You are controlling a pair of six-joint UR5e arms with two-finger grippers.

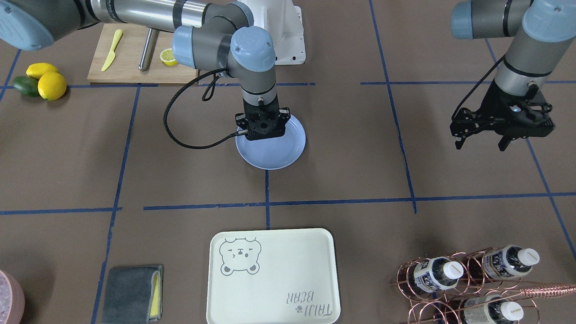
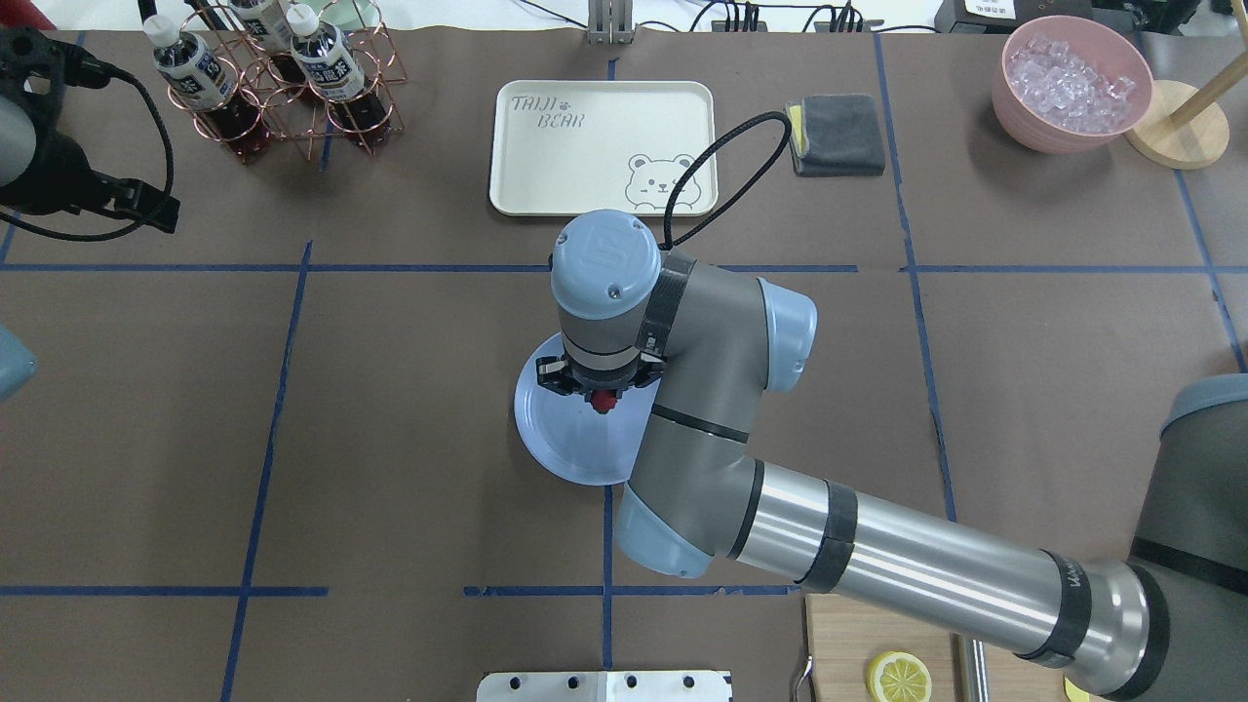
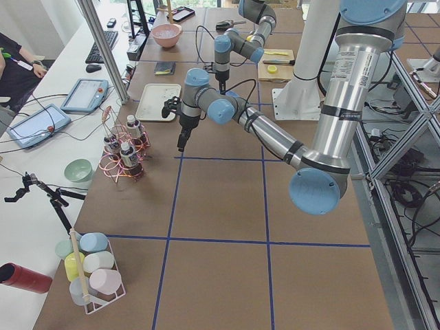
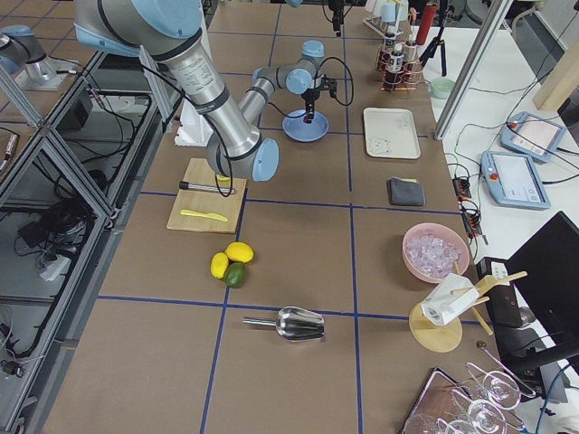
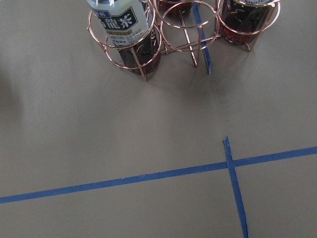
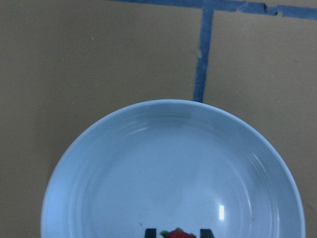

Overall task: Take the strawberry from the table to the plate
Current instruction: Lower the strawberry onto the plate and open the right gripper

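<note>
The light-blue plate [image 1: 275, 156] lies near the middle of the table [image 1: 342, 148]. My right gripper [image 2: 602, 392] hangs straight down over the plate's robot-side half and is shut on the small red strawberry [image 2: 604, 401]. In the right wrist view the strawberry [image 6: 177, 234] shows between the two dark fingertips, just above the plate [image 6: 148, 168]. I cannot tell whether it touches the plate. My left gripper [image 1: 480, 143] hovers open and empty above bare table, far to the side.
A cream bear tray [image 1: 274, 279] lies beyond the plate, with a copper bottle rack [image 1: 472, 279] and a grey cloth [image 1: 130, 292] on either side of it. A cutting board [image 1: 130, 58], lemons [image 1: 51, 85] and an avocado [image 1: 24, 85] sit near the robot.
</note>
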